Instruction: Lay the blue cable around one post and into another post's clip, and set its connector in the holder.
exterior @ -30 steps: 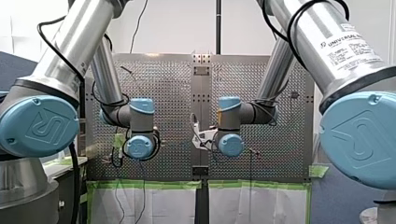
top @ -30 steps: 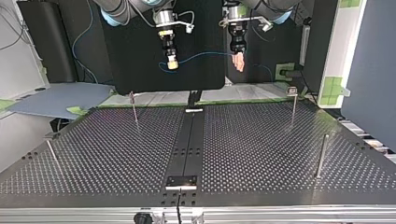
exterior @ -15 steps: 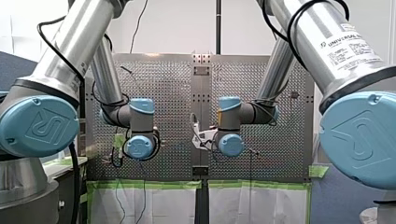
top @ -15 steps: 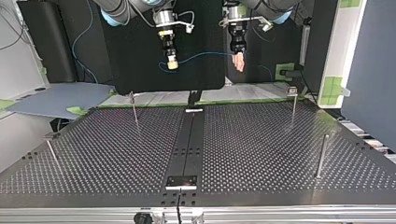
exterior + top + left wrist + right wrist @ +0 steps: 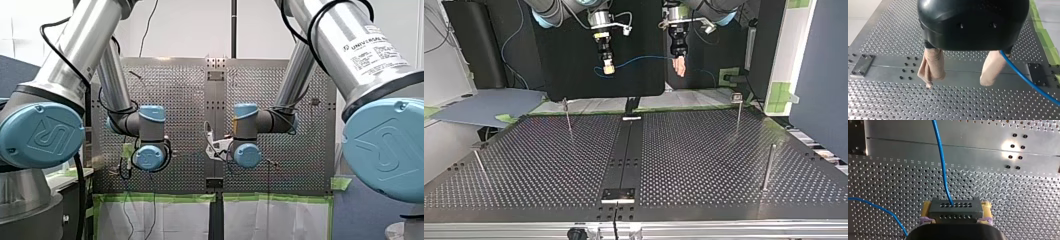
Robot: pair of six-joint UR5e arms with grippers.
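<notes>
In the right wrist view my right gripper (image 5: pixel 956 207) has its yellow pads shut on a dark grey connector (image 5: pixel 955 212). The blue cable (image 5: pixel 941 162) leaves the connector and runs ahead over the perforated table. In the top view the cable (image 5: pixel 639 59) hangs in a shallow arc between my right gripper (image 5: pixel 608 68) and my left gripper (image 5: pixel 679 66), both high above the table's far edge. My left gripper (image 5: pixel 956 83) is open, nothing sits between its beige pads, and the cable (image 5: pixel 1023 76) passes just outside one finger.
Thin metal posts stand on the table: one at the far left (image 5: pixel 567 114), one at the far right (image 5: pixel 738 109), one at the near right (image 5: pixel 768 167), one at the near left (image 5: pixel 479 162). A small plate (image 5: pixel 619 194) sits on the centre rail near the front edge.
</notes>
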